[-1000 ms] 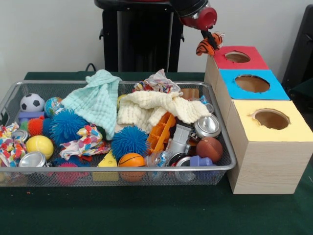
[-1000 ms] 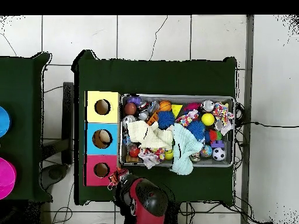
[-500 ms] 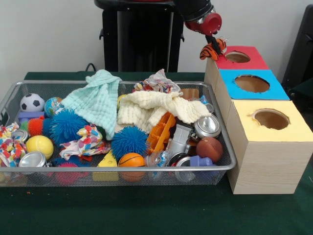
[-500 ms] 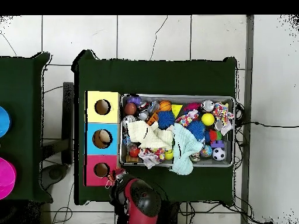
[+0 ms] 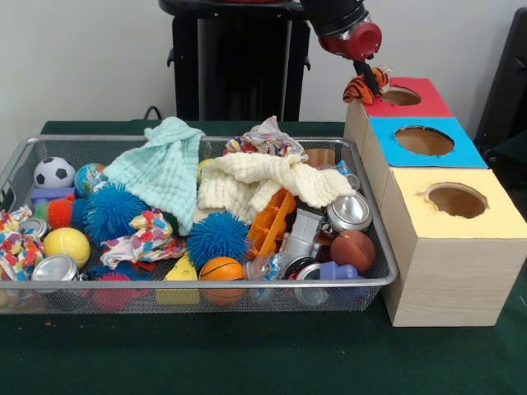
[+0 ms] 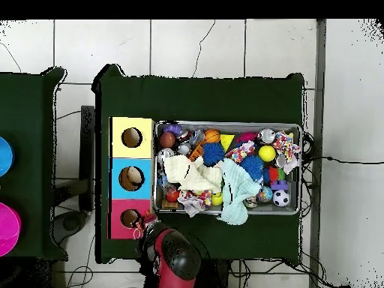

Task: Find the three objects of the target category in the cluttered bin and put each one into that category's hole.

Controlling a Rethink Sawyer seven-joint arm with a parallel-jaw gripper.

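Arm: red and black Sawyer arm comes down from the top edge; gripper (image 5: 368, 72) with its dark fingers clenched on the small orange black-striped plush tiger (image 5: 362, 85).
Tiger, place: hangs just below the fingers, at the near-left edge of the red-painted round hole (image 5: 401, 96) in the pale wood box (image 5: 445, 263); not yet over the opening; overhead view shows it (image 6: 139, 227) beside the red surround's corner.
Tiger, lie: long axis looks roughly level, running across the fingers; which end is the head, cannot tell.
Handling (judgement): light, soft, squashes under a pinch; not fragile, not slippery; best pinched mid-body, as now; limbs may snag the hole's rim.
Bin: long silver wire-mesh basket (image 5: 387, 267) on the green table (image 5: 247, 354), down and left of the fingers, full of cloths and balls; other plush not visible.
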